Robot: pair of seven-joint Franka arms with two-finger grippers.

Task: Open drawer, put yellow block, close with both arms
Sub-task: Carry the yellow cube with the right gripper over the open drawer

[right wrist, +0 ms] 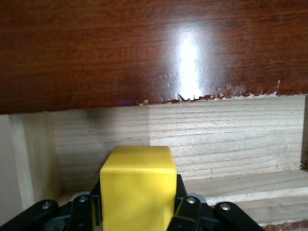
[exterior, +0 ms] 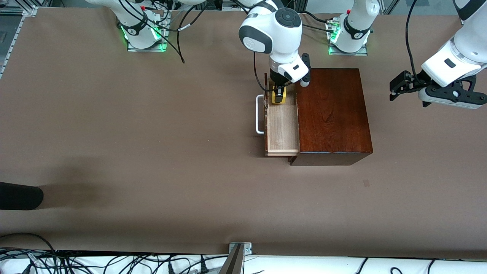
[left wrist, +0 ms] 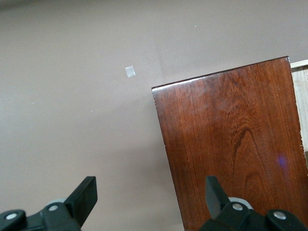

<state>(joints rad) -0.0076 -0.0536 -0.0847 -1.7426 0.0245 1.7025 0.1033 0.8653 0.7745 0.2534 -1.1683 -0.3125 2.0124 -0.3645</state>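
Gripping: right gripper (exterior: 279, 95) clenched on the small bright yellow cube block (exterior: 279, 97), fingers pressed to its two sides, low inside the open tray.
Drawer: pale light-wood tray with dark reddish-brown front and white U-shaped bar handle (exterior: 282, 127), pulled out of the glossy dark mahogany box (exterior: 333, 114) toward 9 o'clock in the front view, toward the right arm's end of the table.
Block place: at the tray's end farther from the front camera, close to the drawer's front.
Left gripper (exterior: 403, 86): released, fingers spread wide, hanging over bare brown table (exterior: 152, 133) beside the box at the left arm's end; arm waiting.
Left wrist view only: box top (left wrist: 236, 144), a sliver of pale tray edge (left wrist: 301, 91), a small pale square mark on the table (left wrist: 130, 71).
Right wrist view only: block's front face (right wrist: 137, 190) against the tray's inner wood wall (right wrist: 216, 139), with a chipped lower edge on the mahogany above.
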